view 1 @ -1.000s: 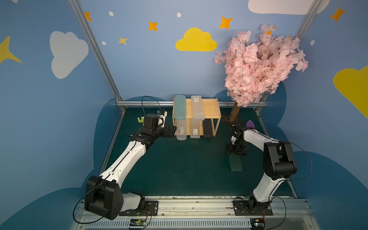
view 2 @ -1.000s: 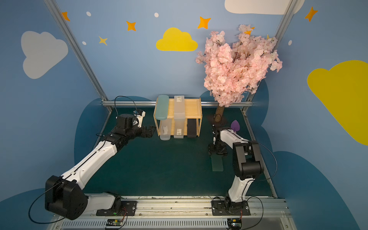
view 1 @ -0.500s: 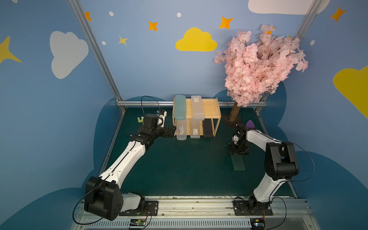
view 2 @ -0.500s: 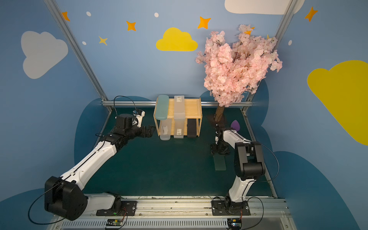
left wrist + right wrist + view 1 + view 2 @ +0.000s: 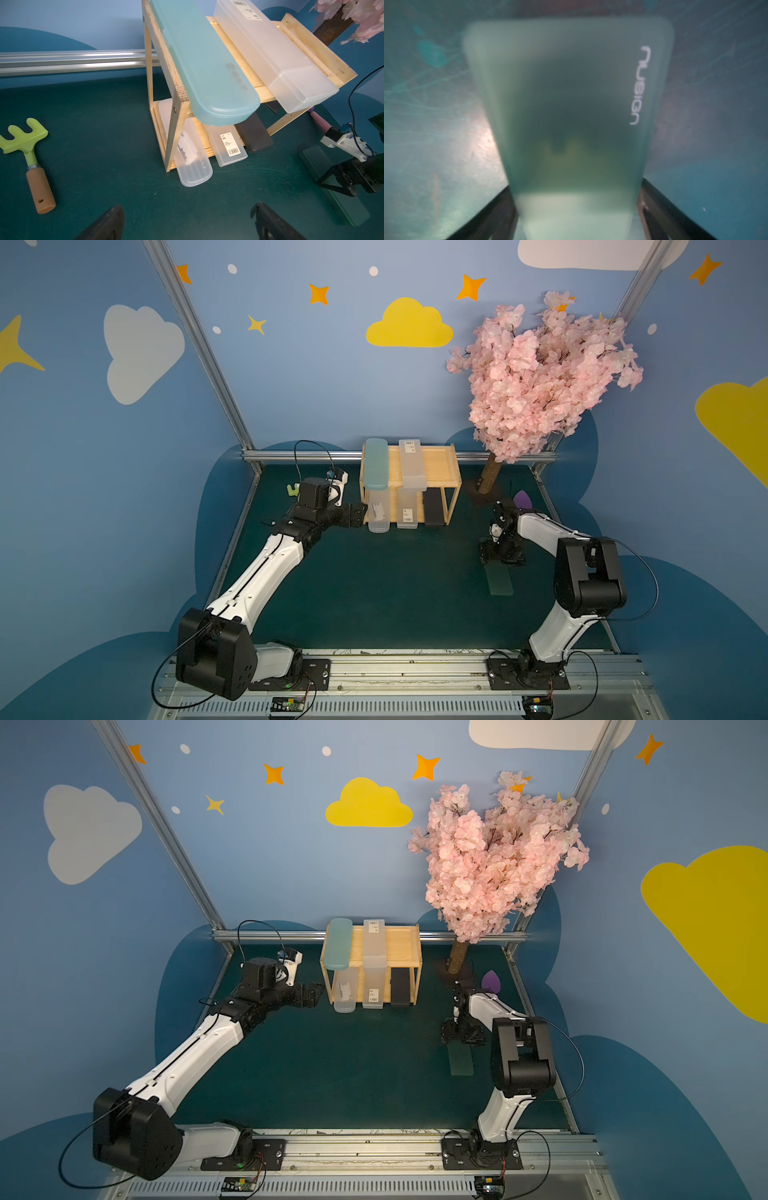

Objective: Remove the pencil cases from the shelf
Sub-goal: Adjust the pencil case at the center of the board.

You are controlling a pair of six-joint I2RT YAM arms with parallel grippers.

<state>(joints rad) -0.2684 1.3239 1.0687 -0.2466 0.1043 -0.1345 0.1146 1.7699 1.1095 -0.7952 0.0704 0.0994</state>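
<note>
Opened the right gripper (image 5: 500,562) since a second ago, leaving the dark green pencil case (image 5: 500,584) flat near the tabletop's right edge, off the shelf (image 5: 437,472), and kept the left gripper (image 5: 358,515) spread beside the shelf, seemingly ready for the clear case (image 5: 193,166) jutting from its lower tier.

wooden shelf (image 5: 441,467) at the table's far edge: teal case (image 5: 375,464) and frosted case (image 5: 412,466) overhang its top, clear case (image 5: 378,516), labelled case (image 5: 407,514), black case (image 5: 433,511) below; dark green case (image 5: 500,581) lies flat near the right edge.
</note>
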